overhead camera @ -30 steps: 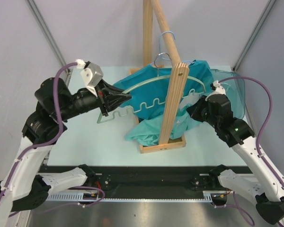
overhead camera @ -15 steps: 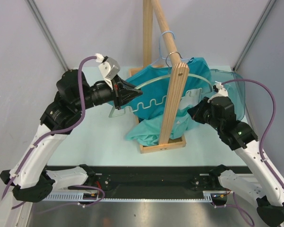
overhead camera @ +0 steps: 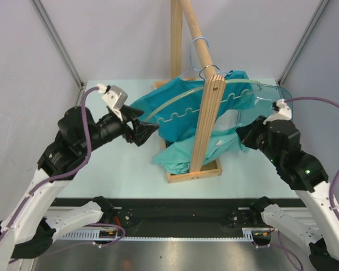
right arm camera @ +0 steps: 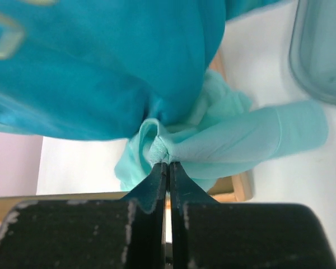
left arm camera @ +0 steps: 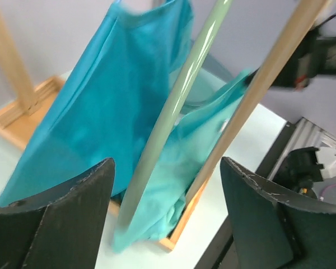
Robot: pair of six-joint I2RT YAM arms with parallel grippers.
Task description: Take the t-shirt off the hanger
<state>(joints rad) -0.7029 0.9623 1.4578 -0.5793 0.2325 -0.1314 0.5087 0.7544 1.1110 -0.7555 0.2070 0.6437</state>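
Observation:
A teal t-shirt [overhead camera: 183,127] hangs on a light blue hanger, behind a bare pale green hanger [overhead camera: 181,94], which is hooked over a sloping wooden rack [overhead camera: 206,124]. My left gripper [overhead camera: 146,132] stands open just left of the green hanger's bare left end. In the left wrist view the green hanger arm [left arm camera: 173,112] runs between the wide-apart fingers of the left gripper [left arm camera: 165,216], touching neither, with the t-shirt [left arm camera: 101,101] behind it. My right gripper [overhead camera: 241,135] is shut on a bunched fold of a separate, lighter teal garment below the t-shirt [right arm camera: 101,73]. In the right wrist view the right gripper [right arm camera: 168,164] pinches that fold.
The rack's wooden base frame [overhead camera: 209,169] lies on the table under the shirt. A clear plastic bin [overhead camera: 282,96] stands at the back right, also seen as the bin [right arm camera: 319,50] in the right wrist view. The light blue hanger's hook [overhead camera: 196,42] sits higher on the pole.
My left gripper has let go of the green hanger's left end and opened. The green hanger has swung. My right arm has pulled right with the fabric.

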